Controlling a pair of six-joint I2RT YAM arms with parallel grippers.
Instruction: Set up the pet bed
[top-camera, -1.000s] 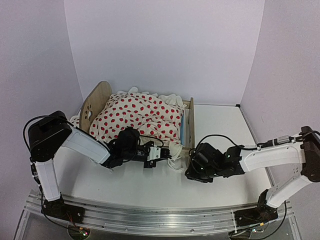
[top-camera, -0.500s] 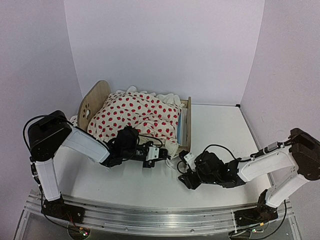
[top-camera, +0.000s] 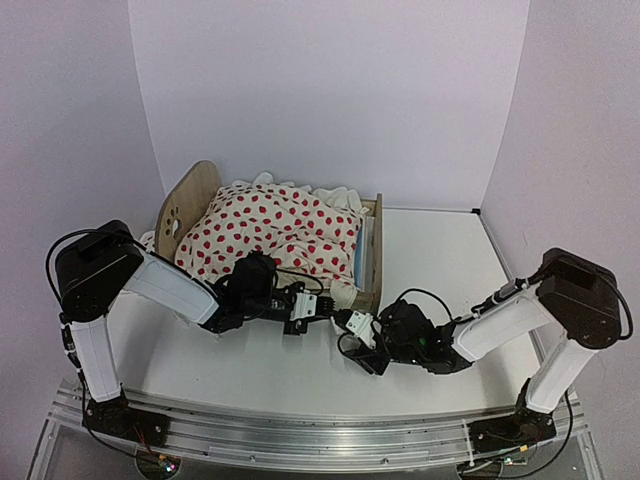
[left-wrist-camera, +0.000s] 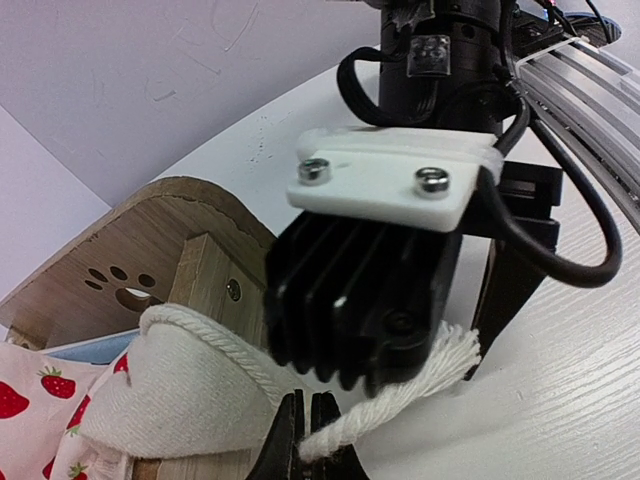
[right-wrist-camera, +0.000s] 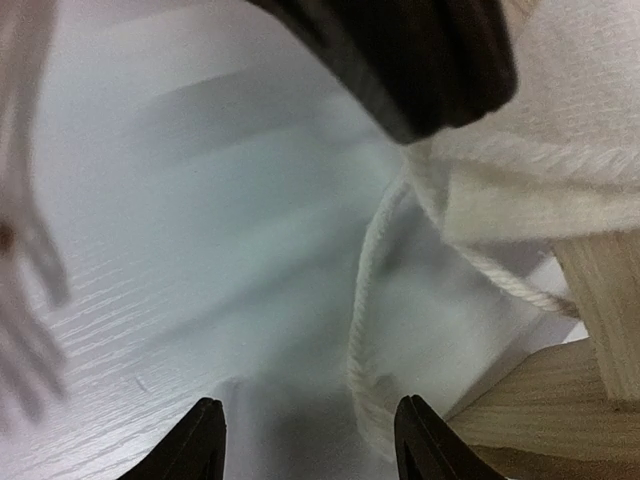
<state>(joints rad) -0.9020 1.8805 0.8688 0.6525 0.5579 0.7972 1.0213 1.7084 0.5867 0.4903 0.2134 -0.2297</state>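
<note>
The pet bed (top-camera: 190, 200) sits at the counter's (top-camera: 440, 260) ten o'clock, with the blanket (top-camera: 270, 225) spread over it, rumpled. My left pincer (left-wrist-camera: 305, 440) is clamped on the blanket's tie cord at the bed's five o'clock corner. My right pincer (right-wrist-camera: 310, 440) gapes alongside. By my judgement, the tying is yet to do.

Top cam overhead; wrist cams close at pet bed (top-camera: 190, 205)

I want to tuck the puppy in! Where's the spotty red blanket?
In the top view, the red-dotted blanket lies rumpled on the pet bed, covering most of it, at the left rear of the table.
</note>
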